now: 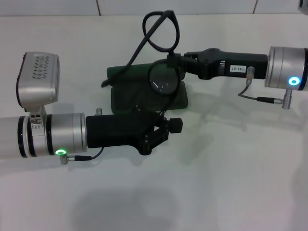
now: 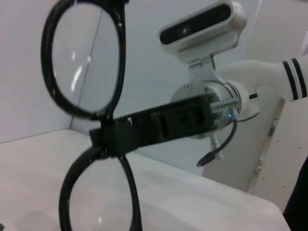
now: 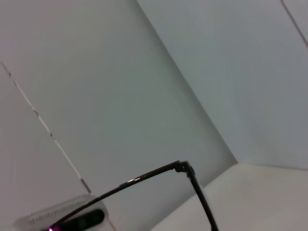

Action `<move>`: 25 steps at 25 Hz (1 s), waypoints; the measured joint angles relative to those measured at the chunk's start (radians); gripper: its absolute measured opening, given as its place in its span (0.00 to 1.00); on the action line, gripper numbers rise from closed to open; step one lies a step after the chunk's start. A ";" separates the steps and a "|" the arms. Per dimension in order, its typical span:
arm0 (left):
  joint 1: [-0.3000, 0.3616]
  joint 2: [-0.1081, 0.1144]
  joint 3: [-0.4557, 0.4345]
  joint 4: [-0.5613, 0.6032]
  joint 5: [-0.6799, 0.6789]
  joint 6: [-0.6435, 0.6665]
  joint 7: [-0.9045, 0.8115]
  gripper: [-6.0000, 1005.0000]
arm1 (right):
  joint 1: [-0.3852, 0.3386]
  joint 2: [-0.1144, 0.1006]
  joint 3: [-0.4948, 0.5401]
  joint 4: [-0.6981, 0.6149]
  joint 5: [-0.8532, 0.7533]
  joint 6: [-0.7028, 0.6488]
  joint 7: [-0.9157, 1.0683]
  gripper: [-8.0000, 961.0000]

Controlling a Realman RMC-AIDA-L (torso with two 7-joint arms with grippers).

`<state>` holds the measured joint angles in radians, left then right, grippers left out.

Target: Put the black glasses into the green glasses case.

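Observation:
The black glasses [image 1: 164, 79] hang over the open green glasses case [image 1: 127, 98] at the table's middle, with their temple arms reaching down toward the front left. My right gripper [image 1: 177, 59] reaches in from the right and is shut on the frame. The left wrist view shows it clamped at the bridge [image 2: 114, 137], between the two lenses of the glasses [image 2: 84, 62]. My left gripper [image 1: 162, 134] is shut, just in front of the case. One thin temple arm [image 3: 185, 168] shows in the right wrist view.
The white table [image 1: 231, 183] stretches out in front and to the right of the arms. The left arm's wrist camera [image 1: 38, 79] sits at the left. A white wall [image 1: 192, 6] runs along the back edge.

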<state>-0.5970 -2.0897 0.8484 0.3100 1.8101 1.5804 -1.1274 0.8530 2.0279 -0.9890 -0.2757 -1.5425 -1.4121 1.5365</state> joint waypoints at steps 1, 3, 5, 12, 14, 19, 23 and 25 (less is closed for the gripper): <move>0.000 0.000 0.000 0.000 0.000 0.003 0.000 0.01 | -0.001 0.000 -0.004 0.000 0.000 0.001 0.000 0.05; -0.001 0.000 0.000 0.001 0.000 0.007 0.000 0.01 | -0.002 0.000 -0.012 0.001 -0.001 0.002 -0.001 0.05; -0.002 0.000 0.000 0.003 0.000 0.016 0.000 0.01 | -0.005 0.000 -0.029 0.002 -0.002 0.003 -0.001 0.05; -0.006 0.000 -0.003 0.005 0.000 0.021 0.000 0.01 | -0.014 0.000 -0.060 0.003 -0.003 0.010 -0.004 0.05; -0.006 0.000 -0.004 0.006 0.000 0.022 0.000 0.01 | -0.015 0.000 -0.067 0.003 -0.003 0.011 -0.004 0.05; -0.010 0.000 -0.005 0.006 0.000 0.029 0.000 0.01 | -0.019 0.000 -0.104 0.002 -0.004 0.007 -0.004 0.05; -0.016 0.000 -0.006 0.006 0.000 0.029 -0.002 0.01 | -0.020 0.000 -0.129 -0.004 -0.002 -0.003 -0.005 0.05; -0.018 0.000 -0.006 0.006 0.000 0.029 -0.003 0.01 | -0.020 0.000 -0.129 -0.004 -0.002 -0.014 -0.009 0.05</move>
<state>-0.6146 -2.0893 0.8421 0.3160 1.8098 1.6096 -1.1304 0.8325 2.0279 -1.1176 -0.2802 -1.5440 -1.4258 1.5276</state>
